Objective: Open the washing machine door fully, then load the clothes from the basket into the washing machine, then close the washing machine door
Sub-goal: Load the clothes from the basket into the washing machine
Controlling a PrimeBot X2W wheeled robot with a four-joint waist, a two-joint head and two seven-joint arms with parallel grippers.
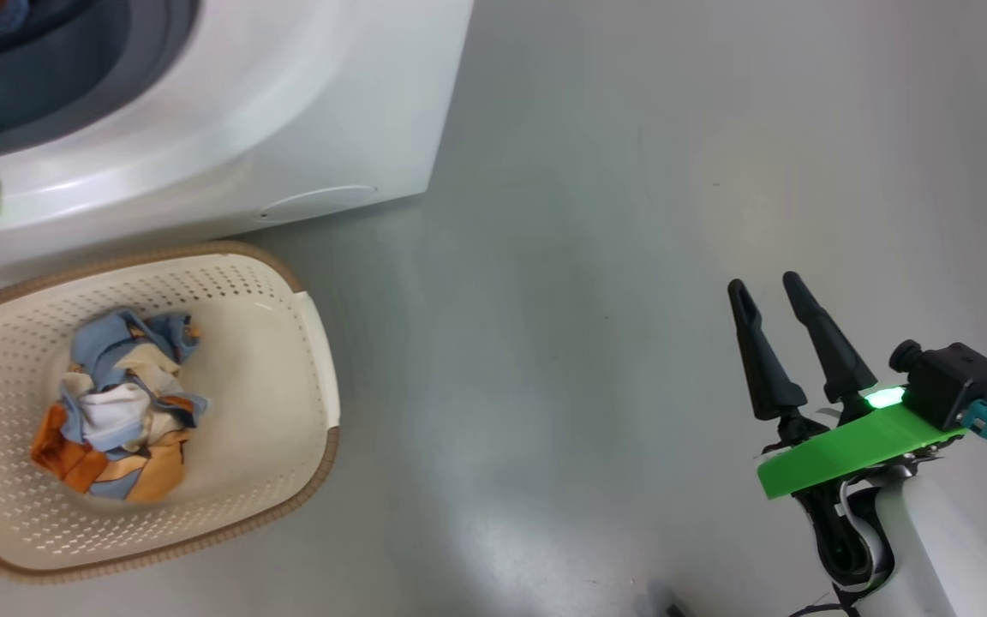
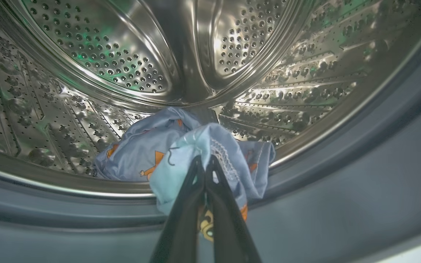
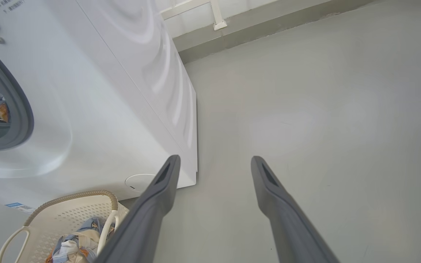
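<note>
My left gripper (image 2: 205, 157) is shut at the mouth of the steel drum (image 2: 122, 54), its tips pinched into a fold of a light blue garment (image 2: 181, 146) with orange prints. The garment hangs over the grey gasket (image 2: 342, 182). More clothes (image 1: 121, 407) lie bunched in the cream basket (image 1: 262, 386) on the floor in front of the white washing machine (image 1: 288, 103). My right gripper (image 1: 765, 283) stands open over bare floor to the right, holding nothing. The washing machine door is out of view.
Grey floor (image 1: 631, 257) stretches to the right of the machine and basket. A round cover (image 1: 318, 203) sits low on the machine's front. In the right wrist view, the basket (image 3: 68, 215) is at lower left and a wall base (image 3: 269, 22) runs behind.
</note>
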